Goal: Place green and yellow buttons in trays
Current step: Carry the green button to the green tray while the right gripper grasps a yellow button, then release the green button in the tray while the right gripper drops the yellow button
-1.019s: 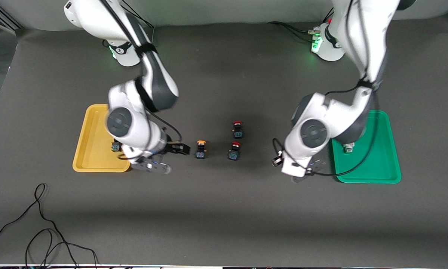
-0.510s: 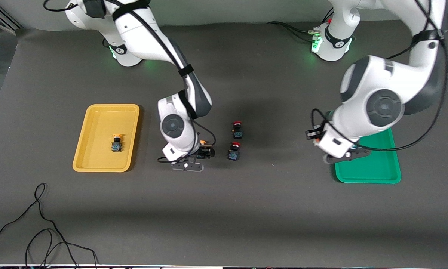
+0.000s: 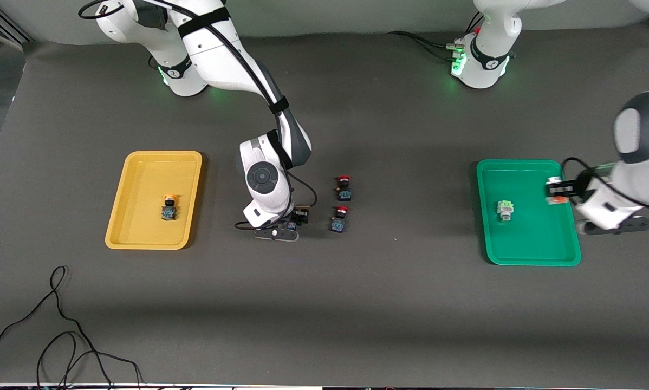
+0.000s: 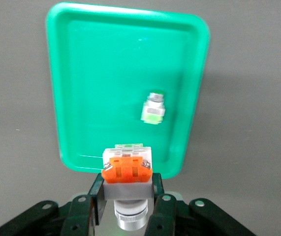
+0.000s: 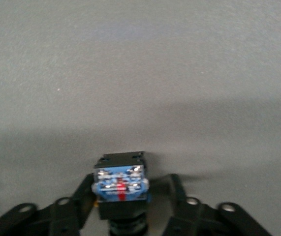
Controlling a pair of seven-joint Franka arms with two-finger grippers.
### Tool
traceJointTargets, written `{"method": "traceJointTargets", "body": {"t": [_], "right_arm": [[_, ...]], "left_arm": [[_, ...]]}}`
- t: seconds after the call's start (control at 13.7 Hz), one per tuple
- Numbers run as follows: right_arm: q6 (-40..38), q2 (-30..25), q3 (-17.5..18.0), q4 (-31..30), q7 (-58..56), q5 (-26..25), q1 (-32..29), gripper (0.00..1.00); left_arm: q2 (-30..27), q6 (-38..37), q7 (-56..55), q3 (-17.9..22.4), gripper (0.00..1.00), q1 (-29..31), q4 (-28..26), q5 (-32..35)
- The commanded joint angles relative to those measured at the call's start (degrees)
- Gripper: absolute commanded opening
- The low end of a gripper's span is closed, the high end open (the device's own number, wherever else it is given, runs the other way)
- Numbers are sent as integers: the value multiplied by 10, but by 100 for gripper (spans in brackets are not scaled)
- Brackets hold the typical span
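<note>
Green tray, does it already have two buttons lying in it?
No, only one white-grey button lies in the green tray; the left gripper holds the other.

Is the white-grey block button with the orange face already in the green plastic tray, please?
Not yet: the left gripper holds the orange-faced button over the green tray's rim.

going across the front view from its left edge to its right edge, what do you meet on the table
yellow tray → yellow-capped button in it → right gripper → red-capped buttons → green tray → white-grey button in it → left gripper
</note>
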Motion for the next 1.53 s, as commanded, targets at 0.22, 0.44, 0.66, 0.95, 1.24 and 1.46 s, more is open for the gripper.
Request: {"method": "traceJointTargets", "body": {"t": [0.22, 0.44, 0.66, 0.95, 1.24, 1.46], "right_arm": [[-40, -68, -18, -4, 8, 9, -13, 0], [-189, -154, -86, -1, -22, 4, -15, 0], [-348, -219, -195, 0, -154, -26, -10, 0], [-401, -238, -306, -20, -353, -76, -14, 0], [-288, -230, -354, -114, -524, -76, -43, 0], [-152, -227, -353, -205, -590, -69, -56, 0]], "left_arm": [[-5, 169, 80, -8, 0, 79, -120, 10], [20, 337, 79, -8, 0, 79, -229, 10], [69, 416, 80, -7, 0, 92, -253, 20], [78, 389, 97, -8, 88, 93, -232, 43], [69, 207, 110, -11, 100, 92, -108, 43], [49, 44, 122, -14, 100, 88, 10, 35]]}}
